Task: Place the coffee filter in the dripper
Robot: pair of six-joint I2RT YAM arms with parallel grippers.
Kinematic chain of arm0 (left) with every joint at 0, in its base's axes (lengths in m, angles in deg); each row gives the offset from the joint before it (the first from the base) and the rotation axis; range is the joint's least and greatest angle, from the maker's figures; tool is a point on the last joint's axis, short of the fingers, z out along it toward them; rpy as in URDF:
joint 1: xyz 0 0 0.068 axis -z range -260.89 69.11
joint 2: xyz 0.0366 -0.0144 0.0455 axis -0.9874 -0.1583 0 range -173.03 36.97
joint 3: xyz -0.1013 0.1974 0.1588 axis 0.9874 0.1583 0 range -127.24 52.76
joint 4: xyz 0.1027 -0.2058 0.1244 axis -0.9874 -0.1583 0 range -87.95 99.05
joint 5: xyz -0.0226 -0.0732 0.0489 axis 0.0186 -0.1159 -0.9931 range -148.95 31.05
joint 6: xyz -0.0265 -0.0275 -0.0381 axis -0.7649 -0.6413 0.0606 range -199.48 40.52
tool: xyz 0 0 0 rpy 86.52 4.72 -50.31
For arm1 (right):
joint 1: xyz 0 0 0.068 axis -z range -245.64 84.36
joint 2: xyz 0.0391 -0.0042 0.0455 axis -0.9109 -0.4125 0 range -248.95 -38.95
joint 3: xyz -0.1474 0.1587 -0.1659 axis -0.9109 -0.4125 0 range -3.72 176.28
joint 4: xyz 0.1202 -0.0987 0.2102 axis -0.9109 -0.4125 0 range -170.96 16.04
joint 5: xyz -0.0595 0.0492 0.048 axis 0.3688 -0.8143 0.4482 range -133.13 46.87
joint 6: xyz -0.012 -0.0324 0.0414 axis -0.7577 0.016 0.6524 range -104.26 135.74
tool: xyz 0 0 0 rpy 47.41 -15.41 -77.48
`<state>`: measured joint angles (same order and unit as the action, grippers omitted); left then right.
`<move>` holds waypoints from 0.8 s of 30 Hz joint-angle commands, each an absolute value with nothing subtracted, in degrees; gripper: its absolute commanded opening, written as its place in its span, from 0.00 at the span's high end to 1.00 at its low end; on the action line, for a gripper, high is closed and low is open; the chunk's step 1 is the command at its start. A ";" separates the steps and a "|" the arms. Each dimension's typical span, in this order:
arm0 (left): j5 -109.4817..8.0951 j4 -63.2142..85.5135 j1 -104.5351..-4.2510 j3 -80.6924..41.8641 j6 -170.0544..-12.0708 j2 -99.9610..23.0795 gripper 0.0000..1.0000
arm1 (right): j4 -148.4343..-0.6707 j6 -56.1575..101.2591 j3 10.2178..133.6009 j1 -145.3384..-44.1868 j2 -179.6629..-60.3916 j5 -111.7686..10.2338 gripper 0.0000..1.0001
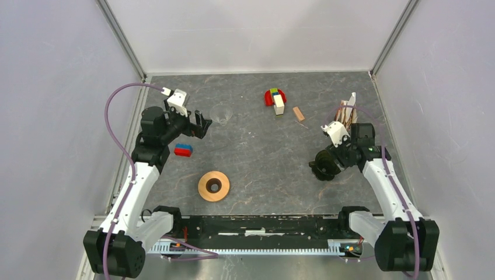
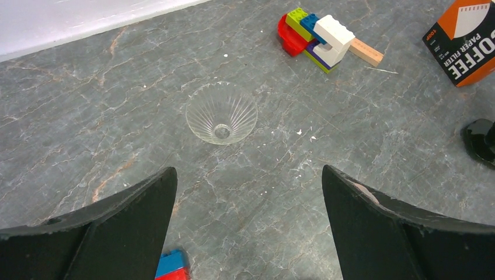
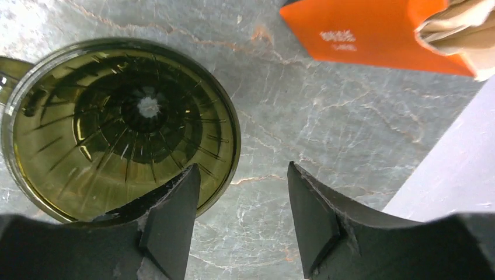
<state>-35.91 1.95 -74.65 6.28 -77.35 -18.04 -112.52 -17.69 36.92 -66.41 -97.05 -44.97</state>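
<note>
**Right claw** (image 3: 242,169): the jaws stood part-spread and pinched nothing. The rim of the dark ribbed dripper (image 3: 117,122) lay between them, with one finger over the bowl and the other outside it, on the box side. Just beyond this claw stood the orange box (image 3: 362,35). The pale paper at its open end was, as far as the cropped wrist view allowed, the coffee filter (image 3: 461,26) stock. No filter was seen out of the box.

**Left claw** (image 2: 249,172): the jaws were fully spread and empty. Straight ahead of it, and apart from it, sat the clear ribbed funnel (image 2: 222,112). Its mouth faced up, its narrow end was on the worktop (image 1: 262,163), and its axis was near upright. A red-and-blue block (image 1: 183,150) lay just behind this claw. The tan ring (image 1: 213,186) lay flat, further back toward the arm bases. The dark dripper was in one piece.

**Handling, judged:**
- The filter should be very light, limp and easily creased, and a neighbouring sheet is likely to come out with it.
- The best hold would be a shallow pinch on the exposed free edge of a single sheet.

**Orientation:** the sheets seemed to stand on edge, with their flat faces along the box's long side and the free edge at the open end. To seat in the dripper, the filter's point would need to go downward.
</note>
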 commanded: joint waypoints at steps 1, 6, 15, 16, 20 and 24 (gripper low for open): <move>-33.75 5.01 -74.57 6.79 -78.37 -16.95 0.00 | -112.89 -20.01 37.14 -62.95 -100.01 -51.41 0.38; -33.57 5.18 -74.57 6.92 -78.41 -16.90 0.00 | -113.63 -21.07 38.67 -61.80 -105.26 -55.42 0.46; -33.30 5.64 -74.59 7.23 -78.37 -17.09 0.00 | -115.32 -19.23 43.32 -61.42 -108.23 -61.69 0.72; -33.30 5.62 -74.57 7.23 -78.35 -17.22 0.00 | -115.53 -18.84 43.89 -61.42 -108.56 -62.53 0.76; -33.36 5.76 -74.58 7.30 -77.93 -17.26 0.00 | -115.23 -17.24 46.26 -61.59 -110.26 -65.24 0.94; -33.96 5.82 -74.55 7.53 -77.21 -17.63 0.00 | -113.68 -15.20 48.65 -63.96 -113.25 -68.11 1.00</move>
<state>-34.75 3.24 -74.65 7.17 -77.35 -17.80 -115.50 -17.26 45.42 -62.00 -110.47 -64.32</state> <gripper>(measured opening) 0.994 0.033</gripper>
